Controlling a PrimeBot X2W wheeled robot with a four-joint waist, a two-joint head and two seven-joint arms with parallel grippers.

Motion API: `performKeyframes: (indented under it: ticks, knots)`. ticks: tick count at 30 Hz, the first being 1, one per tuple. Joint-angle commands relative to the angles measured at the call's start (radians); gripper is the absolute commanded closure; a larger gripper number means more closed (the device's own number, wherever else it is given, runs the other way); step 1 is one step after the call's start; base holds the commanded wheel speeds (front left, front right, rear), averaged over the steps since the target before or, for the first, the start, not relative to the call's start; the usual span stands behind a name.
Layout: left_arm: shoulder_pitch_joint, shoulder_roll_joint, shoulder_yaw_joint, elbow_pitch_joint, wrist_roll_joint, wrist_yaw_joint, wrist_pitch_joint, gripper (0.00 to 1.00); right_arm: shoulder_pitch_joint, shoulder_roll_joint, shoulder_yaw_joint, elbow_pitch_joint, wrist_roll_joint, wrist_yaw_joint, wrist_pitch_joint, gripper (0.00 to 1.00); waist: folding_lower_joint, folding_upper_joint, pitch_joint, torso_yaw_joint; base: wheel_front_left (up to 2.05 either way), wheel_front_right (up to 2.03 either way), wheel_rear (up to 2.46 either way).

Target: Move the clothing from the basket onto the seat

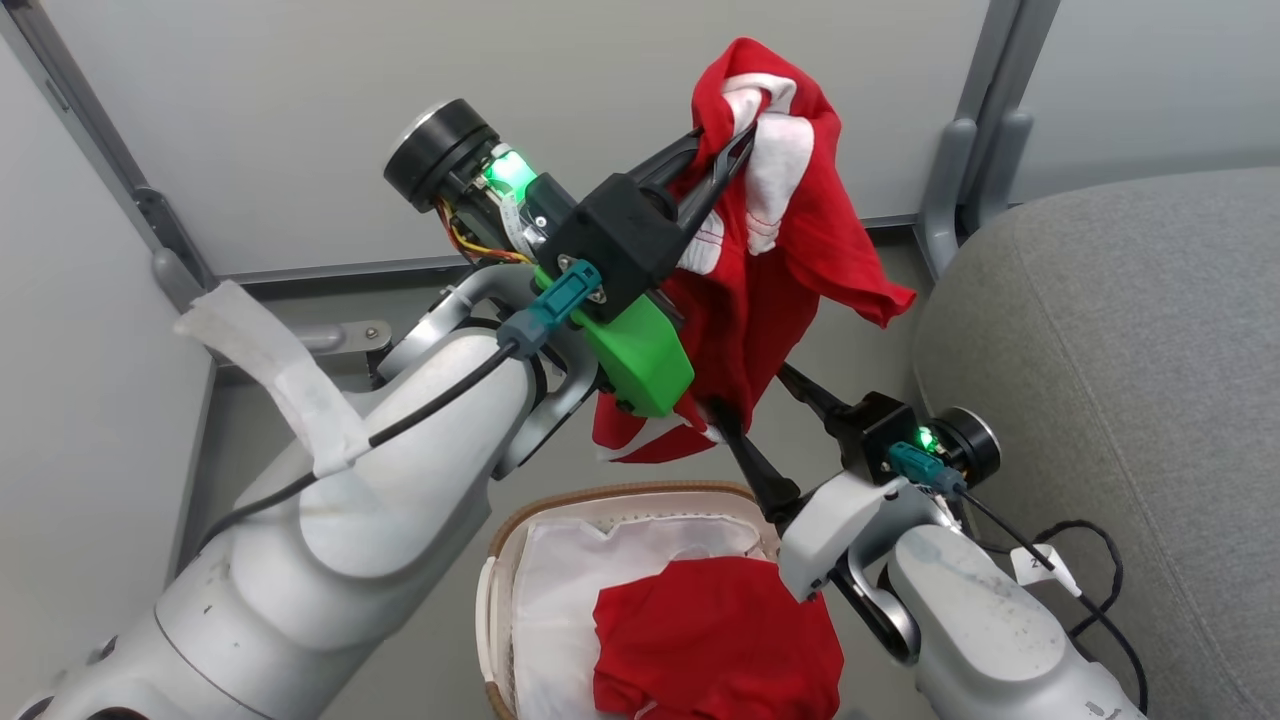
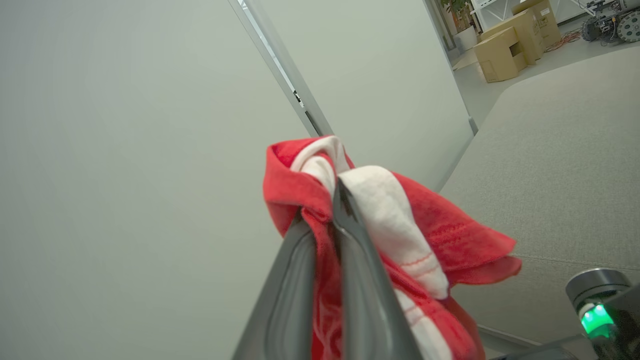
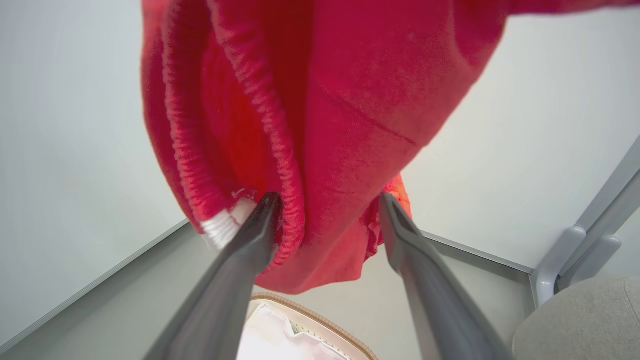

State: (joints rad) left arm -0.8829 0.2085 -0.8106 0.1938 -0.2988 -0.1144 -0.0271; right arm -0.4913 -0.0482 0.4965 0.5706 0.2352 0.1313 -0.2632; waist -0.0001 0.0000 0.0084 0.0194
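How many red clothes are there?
2. The hanging garment is pinched in the left gripper above the basket; the second garment lies in the basket. More could hide beneath.

Left pincer (image 1: pixel 722 145) clamped tight (raised high), right pincer (image 1: pixel 746 387) splayed wide beneath.

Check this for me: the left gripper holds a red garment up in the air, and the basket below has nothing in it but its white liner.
Wrong on the basket. The left gripper does hold a red garment in the air, but the basket holds more than its white liner: a second red garment lies on that liner, as the head view shows.
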Motion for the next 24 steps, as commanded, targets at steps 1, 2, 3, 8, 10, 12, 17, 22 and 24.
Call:
performKeyframes:
  ticks: [1, 2, 3, 8, 10, 12, 17, 22, 24]
  knots:
    - [0.007, -0.004, -0.001, -0.01, -0.008, 0.005, 0.003, 1.0, -0.022, -0.004, 0.012, 0.026, 0.02, -0.001, -0.002, 0.0, 0.0001, 0.0, 0.0, 0.006, 0.0, 0.0, 0.0]
    - [0.007, -0.009, -0.004, -0.014, -0.009, 0.006, 0.005, 1.0, -0.033, -0.004, 0.021, 0.045, 0.03, -0.001, -0.002, 0.0, 0.0001, 0.0, -0.001, 0.01, 0.0, 0.0, 0.0]
    - [0.008, -0.013, -0.007, -0.017, -0.012, 0.006, 0.008, 1.0, -0.042, -0.004, 0.026, 0.057, 0.037, -0.001, -0.002, 0.0, 0.0001, 0.0, -0.001, 0.013, 0.0, 0.0, 0.0]
    - [0.01, -0.022, -0.013, -0.037, -0.03, 0.006, 0.018, 1.0, -0.08, -0.004, 0.032, 0.078, 0.069, -0.001, -0.002, 0.0, 0.0001, 0.0, 0.001, 0.028, 0.0, 0.0, 0.0]
    - [0.013, -0.018, -0.008, -0.042, -0.038, 0.01, 0.02, 1.0, -0.085, -0.004, 0.036, 0.083, 0.075, -0.001, -0.002, 0.0, 0.0001, 0.0, 0.002, 0.032, 0.0, 0.0, 0.0]
    - [0.021, -0.012, -0.001, -0.039, -0.043, 0.016, 0.021, 1.0, -0.089, -0.004, 0.053, 0.086, 0.086, -0.001, -0.002, 0.69, 0.0001, 0.0, 0.003, 0.033, 0.0, 0.0, 0.0]
    - [0.046, 0.025, 0.031, -0.015, -0.061, 0.04, 0.015, 1.0, -0.098, -0.005, 0.064, 0.076, 0.094, -0.001, -0.002, 1.0, 0.0001, 0.0, 0.013, 0.021, 0.0, 0.0, 0.0]
    - [0.089, 0.075, 0.074, 0.024, -0.09, 0.069, -0.005, 0.84, -0.089, -0.004, 0.049, 0.036, 0.09, -0.001, -0.002, 1.0, 0.0001, 0.0, 0.028, -0.003, 0.0, 0.0, 0.0]
    - [0.112, 0.087, 0.092, 0.039, -0.104, 0.082, -0.023, 0.42, -0.086, -0.004, 0.038, 0.019, 0.081, -0.001, -0.002, 1.0, 0.0001, 0.0, 0.032, -0.011, 0.0, 0.0, 0.0]
